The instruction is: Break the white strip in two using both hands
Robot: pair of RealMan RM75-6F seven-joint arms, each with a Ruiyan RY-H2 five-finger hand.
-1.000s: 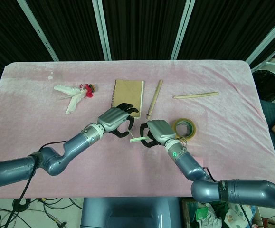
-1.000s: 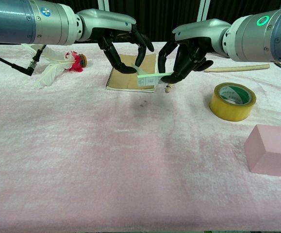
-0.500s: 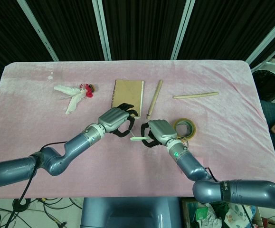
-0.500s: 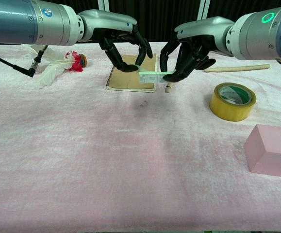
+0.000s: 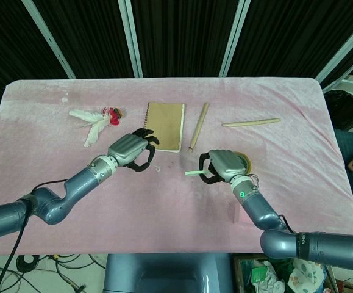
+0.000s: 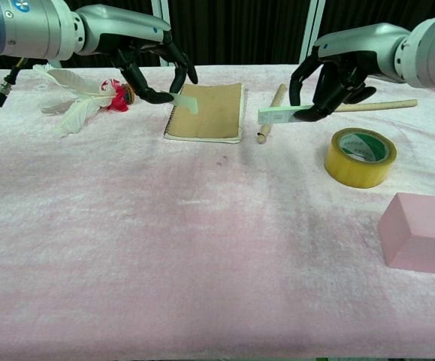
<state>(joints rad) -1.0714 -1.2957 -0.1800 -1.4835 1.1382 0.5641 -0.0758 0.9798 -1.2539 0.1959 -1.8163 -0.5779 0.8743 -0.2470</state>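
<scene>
The white strip is in two pieces, held apart above the pink table. My left hand pinches the shorter piece over the left edge of the notebook; in the head view that piece shows faintly past the fingertips. My right hand grips the longer piece, which sticks out to the left of its fingers. The head view shows the same piece jutting from the right hand. A wide gap separates the two hands.
A brown notebook lies under the gap, with a wooden stick beside it and a second stick further right. A yellow tape roll and a pink block sit to the right. White feathers with a red tuft lie at the left.
The strip has come apart into two pieces. My left hand has swung left with one piece and my right hand has moved right with the other, opening a wide gap.
</scene>
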